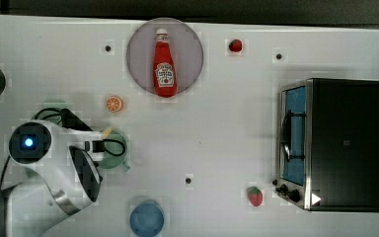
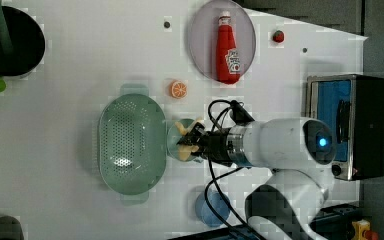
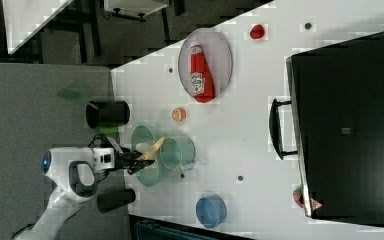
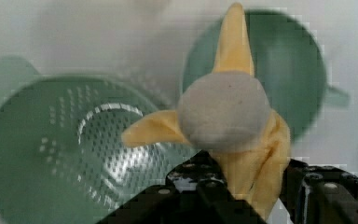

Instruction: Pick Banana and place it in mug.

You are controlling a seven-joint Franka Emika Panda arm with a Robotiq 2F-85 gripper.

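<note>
Claw (image 4: pixel 254 186) clamping the peeled toy banana (image 4: pixel 235 135) between its black fingers, pale flesh tip and yellow peel flaps spreading out in the wrist view. Banana (image 2: pixel 187 140) hanging right above the small mint-green mug (image 2: pixel 174 140), in the left view overlapping its rim, not yet resting inside as far as can be told. Mug (image 3: pixel 172 152) sitting on the white tabletop (image 1: pixel 217 133) just beside the perforated oval green colander (image 2: pixel 130 142), on the left view's right of it; short handle (image 4: pixel 338 97) sticking out to one side.

Lying on a grey round plate (image 1: pixel 187 54) near the top view's upper edge, a red ketchup bottle (image 1: pixel 165 64) with a white cap; label white and dark, lettering too small for reading. Orange slice (image 1: pixel 113 104) sitting between plate and mug. Two strawberries resting well apart: one (image 1: pixel 235 45) on the top view's right of the plate, one (image 1: pixel 255 196) near the toaster oven (image 1: pixel 335 143). Blue round cup (image 1: pixel 147 217) standing at the top view's lower edge.
</note>
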